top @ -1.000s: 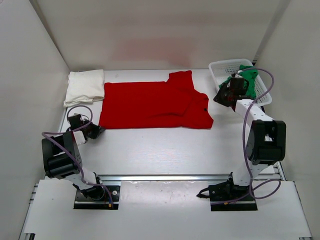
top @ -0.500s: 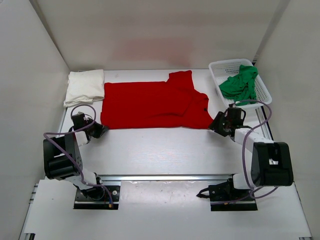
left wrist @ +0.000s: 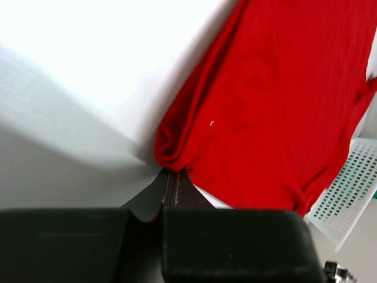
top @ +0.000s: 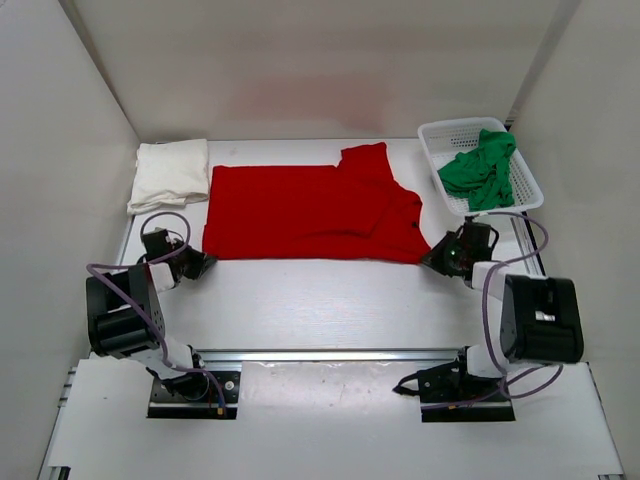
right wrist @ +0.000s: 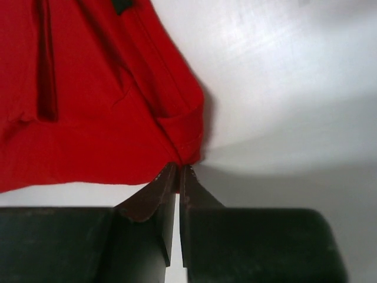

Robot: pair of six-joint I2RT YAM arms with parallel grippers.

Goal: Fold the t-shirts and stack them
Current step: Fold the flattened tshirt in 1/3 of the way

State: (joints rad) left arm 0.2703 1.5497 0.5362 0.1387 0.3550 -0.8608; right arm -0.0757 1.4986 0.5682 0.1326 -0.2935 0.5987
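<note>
Shirts, going across: the cream-white shirt (top: 168, 175) lies folded on the table (top: 320, 300), out past the left gripper (top: 202, 262) and off to its outer side, not touching the tool. That gripper is down low on the table with its fingers pressed together. From the left wrist view they're nipping the near-left corner of the red shirt (top: 300, 210), and the cloth bunches into a little roll right at the tips. The red shirt is spread out flat ahead of both tools, filling the space between them, with a sleeve folded over on the right half. The right gripper (top: 432, 260) is also low, with its fingers squeezed down to a hairline slit. The near-right corner of the red shirt runs straight into the tips, so it looks pinched there too. Beyond that gripper, on its outer side and well apart from it, the green shirt (top: 482, 168) is crumpled in the white mesh basket (top: 432, 135).
</note>
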